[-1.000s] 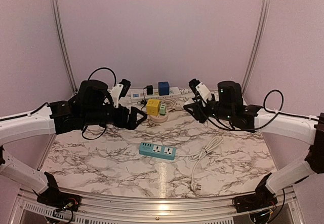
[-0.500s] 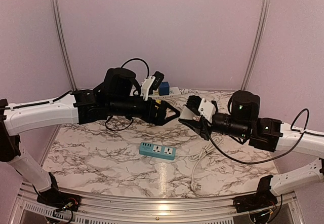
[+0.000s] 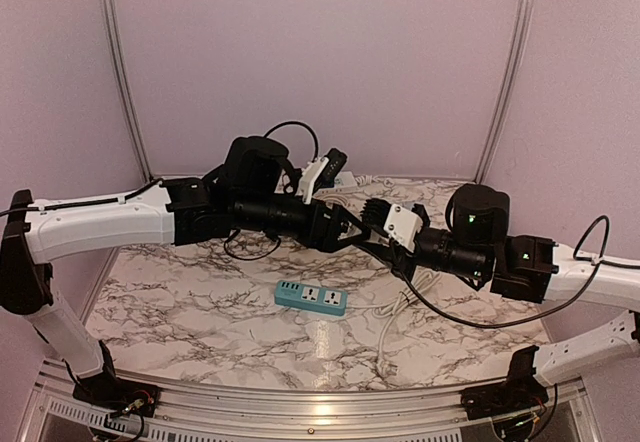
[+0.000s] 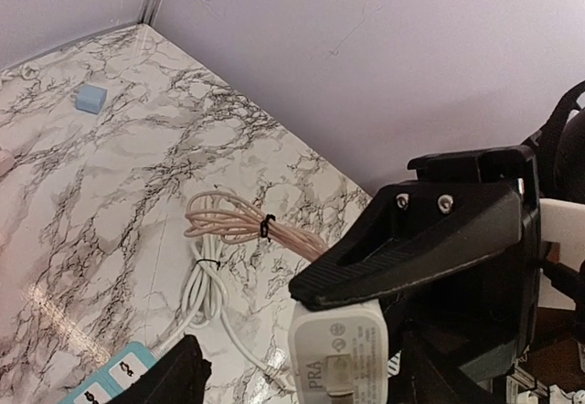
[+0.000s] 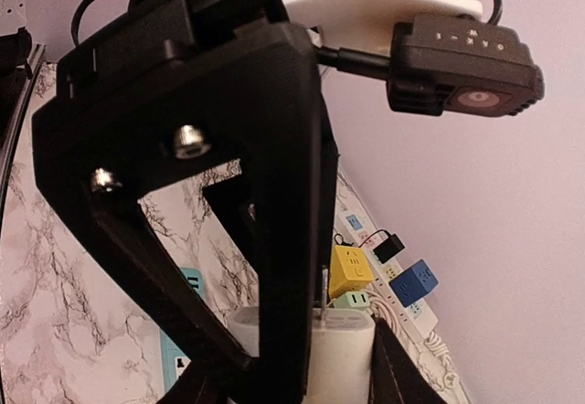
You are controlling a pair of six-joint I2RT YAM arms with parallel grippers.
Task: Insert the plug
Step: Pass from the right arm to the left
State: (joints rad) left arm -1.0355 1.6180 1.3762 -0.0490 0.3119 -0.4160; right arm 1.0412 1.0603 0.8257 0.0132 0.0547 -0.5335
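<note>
Newly arrived, half-open left jaws flank the plug (image 4: 336, 358) right jaws grip.

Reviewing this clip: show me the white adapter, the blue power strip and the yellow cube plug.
white adapter (image 4: 334, 360), left wrist view, on its labelled front face.
blue power strip (image 3: 311, 297), top external view, on its upper face.
yellow cube plug (image 5: 345, 271), right wrist view, on its side face.
</note>
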